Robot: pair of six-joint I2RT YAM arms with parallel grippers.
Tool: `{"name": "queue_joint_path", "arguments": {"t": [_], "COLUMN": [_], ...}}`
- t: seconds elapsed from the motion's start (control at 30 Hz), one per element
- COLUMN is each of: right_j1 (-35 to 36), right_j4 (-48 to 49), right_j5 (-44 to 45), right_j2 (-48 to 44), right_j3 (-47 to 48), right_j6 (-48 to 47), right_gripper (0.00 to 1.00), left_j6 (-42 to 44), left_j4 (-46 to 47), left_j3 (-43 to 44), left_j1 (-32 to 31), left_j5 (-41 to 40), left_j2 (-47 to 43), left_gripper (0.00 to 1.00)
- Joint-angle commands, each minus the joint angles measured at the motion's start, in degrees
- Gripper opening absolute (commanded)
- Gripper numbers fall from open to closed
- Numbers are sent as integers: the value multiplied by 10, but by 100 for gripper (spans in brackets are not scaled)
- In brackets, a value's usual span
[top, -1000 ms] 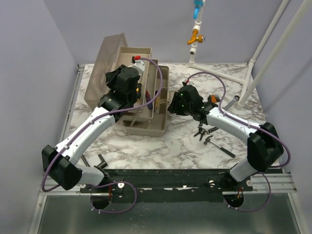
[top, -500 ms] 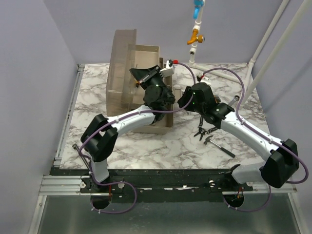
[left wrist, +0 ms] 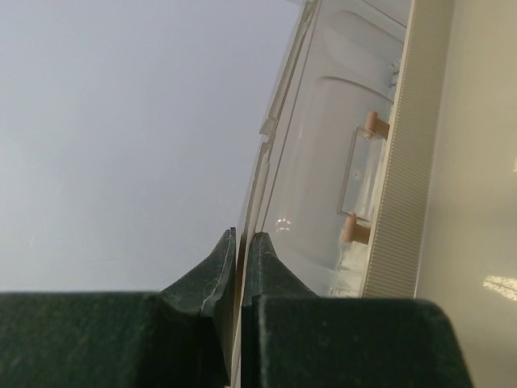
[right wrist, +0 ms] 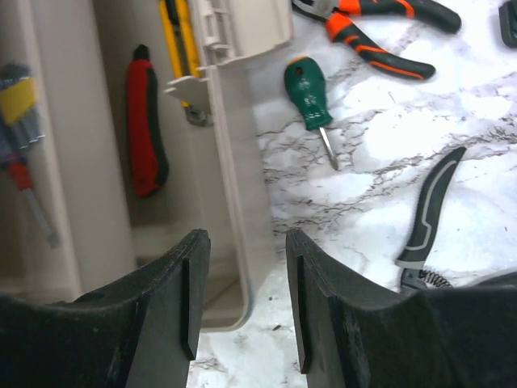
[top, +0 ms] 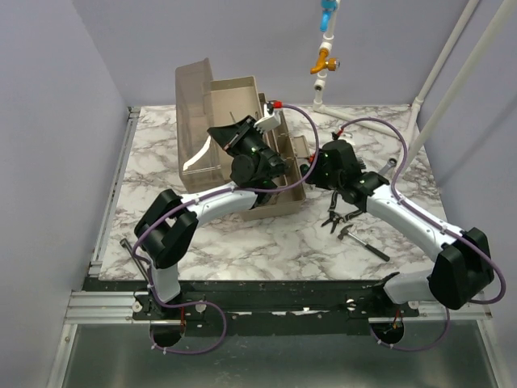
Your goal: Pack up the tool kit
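The grey-brown toolbox (top: 271,202) stands open at mid-table with its smoky translucent lid (top: 194,113) raised at the back left. My left gripper (top: 226,133) is shut on the lid's thin edge. In the left wrist view the gripper (left wrist: 241,240) pinches that edge (left wrist: 266,153). My right gripper (top: 310,165) is open at the box's right end. In the right wrist view the gripper (right wrist: 242,242) straddles the box wall (right wrist: 234,170). Inside the box lie a red-handled tool (right wrist: 145,121), a yellow tool (right wrist: 176,32) and small screwdrivers (right wrist: 20,137).
On the marble right of the box lie a green screwdriver (right wrist: 307,85), orange-black pliers (right wrist: 380,32) and a black-handled tool (right wrist: 432,202). Pliers (top: 339,218) and a metal tool (top: 363,241) lie near the right arm. White pipes (top: 420,121) stand at the back right.
My left arm swung right from over the box and shut on the lid's edge; the lid rose upright, then tipped back. The box shifted right. My right gripper moved in over its right wall.
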Motion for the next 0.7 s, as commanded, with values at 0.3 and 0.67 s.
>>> {"name": "queue_joint_path", "arguments": {"t": [0.3, 0.67], "right_j1": [-97, -97], "right_j4": [90, 114], "right_j5": [-307, -353], "right_j2": [119, 153], "right_j3": [-29, -38], "right_j6": [-37, -36], "right_gripper": [49, 47], "left_j6": [-13, -28], "left_j4": [80, 81], "left_j3": [68, 146], "left_j1": [-14, -37], "left_j5": [26, -5], "left_j2": [-6, 55], "left_gripper": [0, 0]}}
